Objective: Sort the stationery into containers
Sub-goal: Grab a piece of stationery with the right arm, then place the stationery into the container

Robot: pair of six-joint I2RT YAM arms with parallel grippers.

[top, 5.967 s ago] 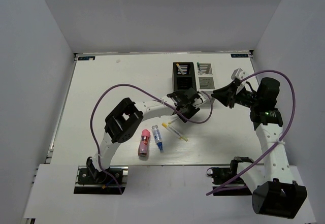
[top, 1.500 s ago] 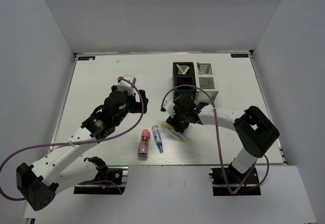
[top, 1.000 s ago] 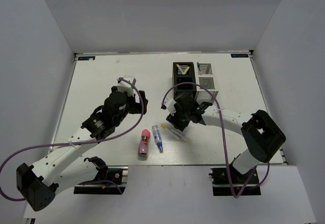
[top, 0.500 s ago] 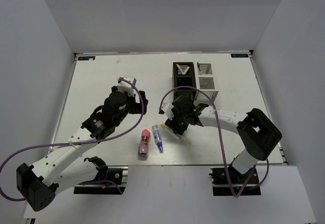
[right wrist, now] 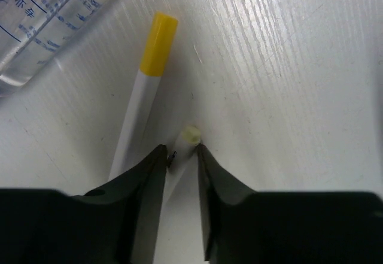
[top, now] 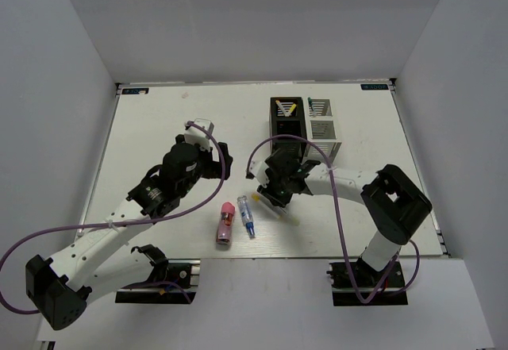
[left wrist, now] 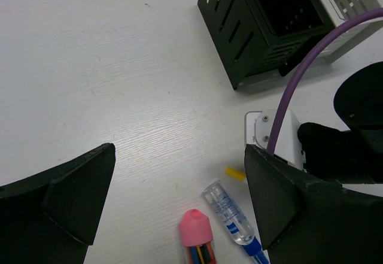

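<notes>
Right gripper (right wrist: 182,153) pinches pale pen (right wrist: 188,136) near its end; I expect it could pivot, slip, or drag yellow pen (right wrist: 146,93). Left gripper (left wrist: 179,186) spread wide.

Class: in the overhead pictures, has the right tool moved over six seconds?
Yes. The right tool has swung left and nearer, from beside the white box to in front of the black box.

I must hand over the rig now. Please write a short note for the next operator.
Left gripper: open, empty, above the table.
Right gripper: closed round a pale-tipped pen lying on the table, beside a yellow-capped pen.
Done: yellow-ended pens are in the black box.
To do: both table pens, pink tube, clear tube; the white box stands beside the black one.
</notes>
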